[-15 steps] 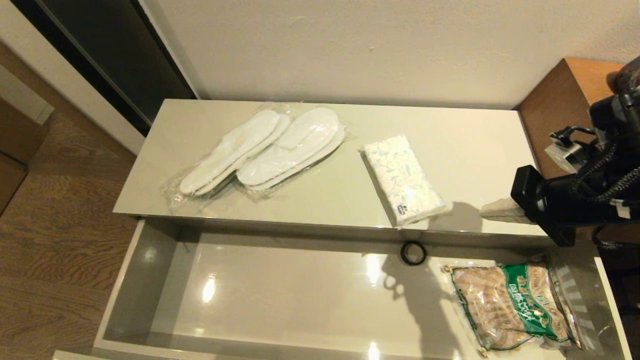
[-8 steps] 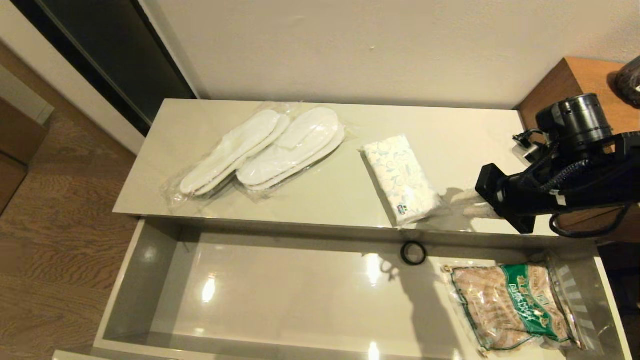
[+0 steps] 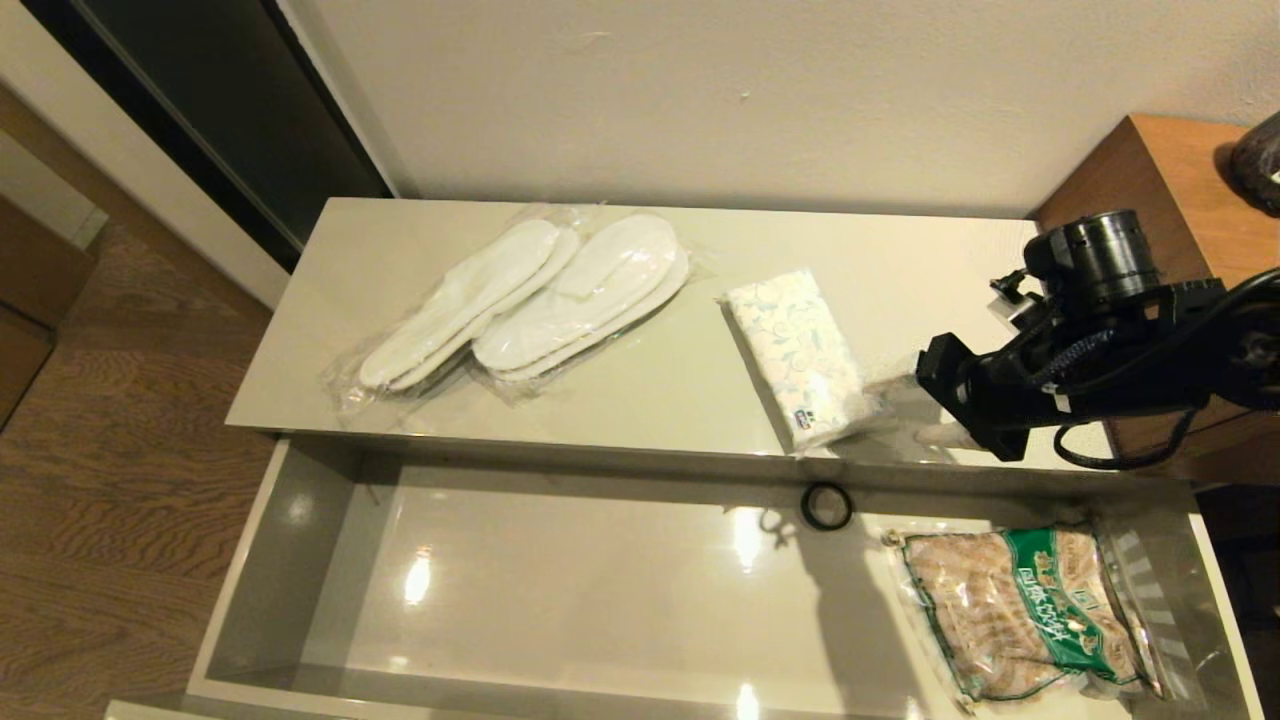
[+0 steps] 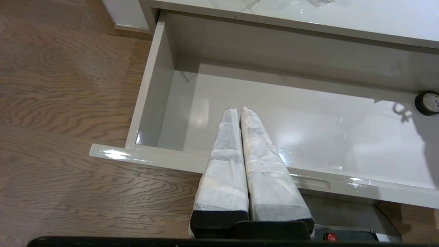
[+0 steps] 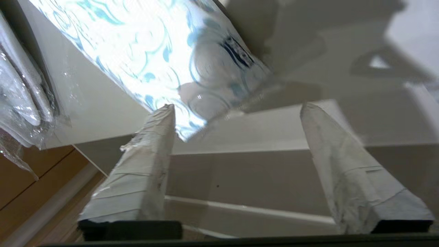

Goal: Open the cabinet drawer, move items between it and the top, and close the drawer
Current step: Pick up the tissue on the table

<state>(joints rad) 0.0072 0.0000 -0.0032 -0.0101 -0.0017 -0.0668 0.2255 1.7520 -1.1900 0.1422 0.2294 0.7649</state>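
Note:
The cabinet drawer (image 3: 245, 590) is pulled wide open below the top (image 3: 650, 410). Two clear-wrapped pairs of white slippers (image 3: 530, 300) lie on the top's left half. The tissue pack (image 3: 800, 350) lies floral side up right of the middle, its label end at the front edge. My right gripper (image 3: 915, 415) is open just right of that near corner, low over the top; in the right wrist view the tissue pack (image 5: 154, 51) lies just beyond the right gripper (image 5: 236, 106). My left gripper (image 4: 236, 109) is shut on nothing above the drawer's front rim (image 4: 154, 157).
A green-labelled bag of brown snacks (image 3: 1020, 610) lies in the drawer's right end, with a small black ring (image 3: 826, 506) beside it at the back. A taller brown wooden unit (image 3: 1150, 170) stands right of the top. Wood floor lies to the left.
My right arm has swung left along the top's front edge, bringing its open gripper up to the tissue pack's near right corner. The pack, the slippers and the drawer have not moved.

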